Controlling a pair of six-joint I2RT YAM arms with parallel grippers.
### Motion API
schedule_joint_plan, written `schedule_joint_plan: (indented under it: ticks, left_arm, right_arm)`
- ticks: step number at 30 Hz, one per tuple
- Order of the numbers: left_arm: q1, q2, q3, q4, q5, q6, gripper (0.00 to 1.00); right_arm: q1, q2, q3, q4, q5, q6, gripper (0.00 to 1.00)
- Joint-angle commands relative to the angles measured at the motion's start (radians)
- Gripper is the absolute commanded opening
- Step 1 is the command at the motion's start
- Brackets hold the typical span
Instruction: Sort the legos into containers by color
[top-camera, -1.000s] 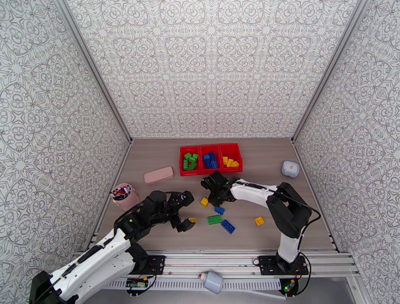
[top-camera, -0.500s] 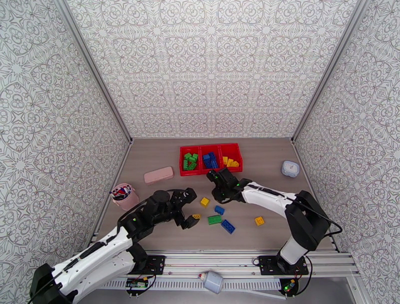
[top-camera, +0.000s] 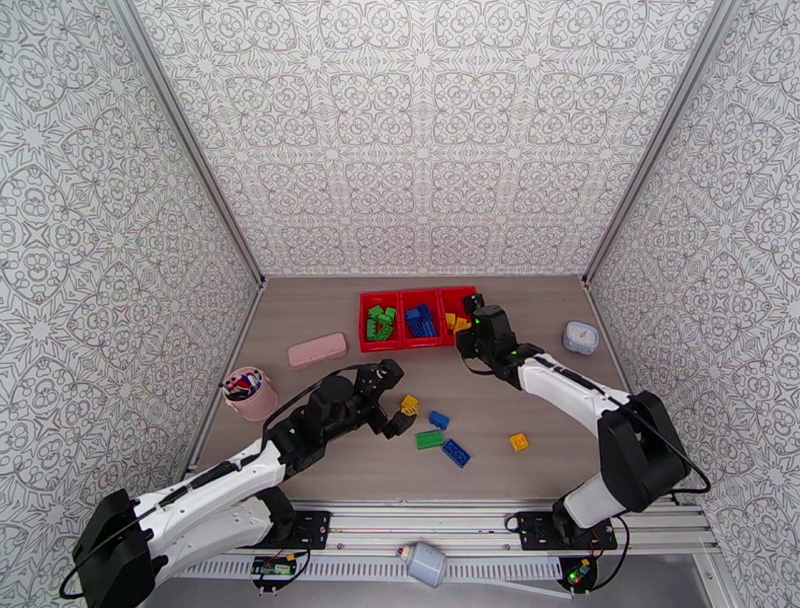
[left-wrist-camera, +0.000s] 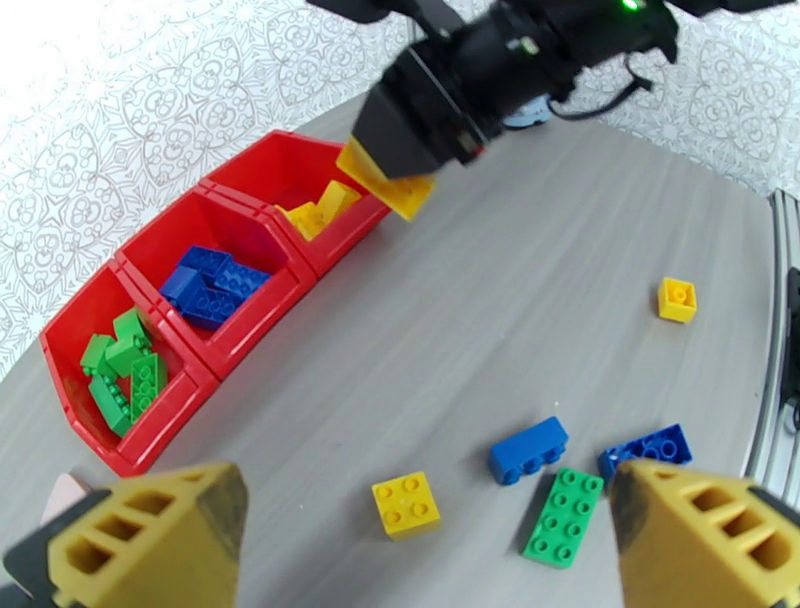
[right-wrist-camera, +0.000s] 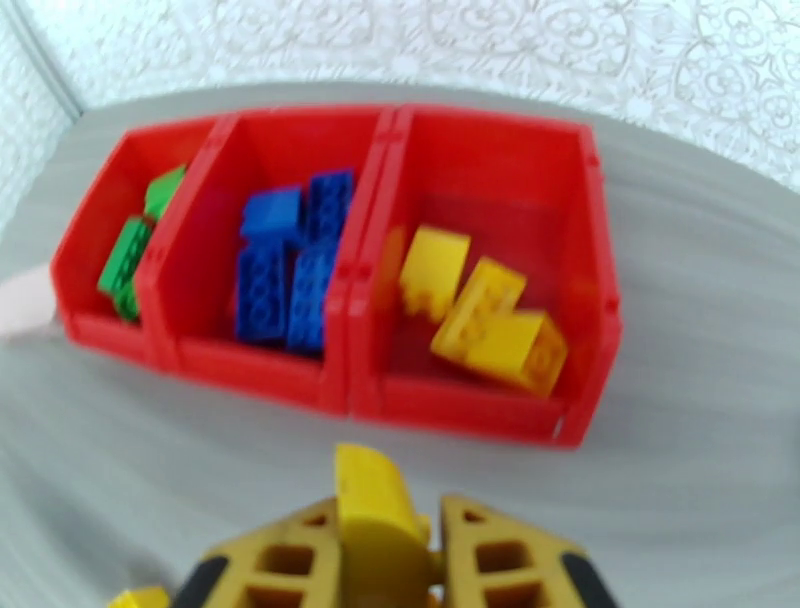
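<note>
Right hand (top-camera: 468, 322) is clamped tight on a yellow lego (left-wrist-camera: 388, 187) and hangs over the near wall of the containers (right-wrist-camera: 470, 410), at the 3 o'clock bin where the other yellows sit. Blues are in the middle bin, greens in the 9 o'clock one. Left hand (top-camera: 397, 398) is spread as wide as it goes, gripping nothing, and hovers above the loose legos (left-wrist-camera: 528, 451) on the table (left-wrist-camera: 520, 300), at about 6 o'clock from the bins. There are two yellow, two blue and one green down there.
</note>
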Motion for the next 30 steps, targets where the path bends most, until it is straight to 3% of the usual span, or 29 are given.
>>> schedule_joint_plan:
  ticks: [1, 11, 20, 27, 30]
  left_arm:
    - [-0.01, -0.004, 0.005, 0.023, -0.023, 0.005, 1.0]
    - [-0.017, 0.005, 0.003, 0.026, -0.037, -0.004, 1.0]
    - [-0.018, 0.032, 0.014, 0.039, -0.036, 0.005, 1.0]
    - [-0.018, 0.023, 0.023, 0.01, -0.046, -0.016, 0.99]
    - [-0.021, 0.029, 0.043, -0.029, -0.123, -0.056, 1.0]
  right_arm:
    - [-0.044, 0.098, 0.112, 0.03, -0.034, 0.002, 0.18]
    - [-0.113, 0.367, 0.398, -0.04, -0.036, -0.018, 0.14]
    - [-0.126, 0.494, 0.518, -0.079, -0.026, -0.025, 0.17]
    - [-0.126, 0.447, 0.501, -0.099, -0.024, -0.045, 0.49]
    - [-0.126, 0.386, 0.458, -0.097, -0.039, -0.051, 0.6]
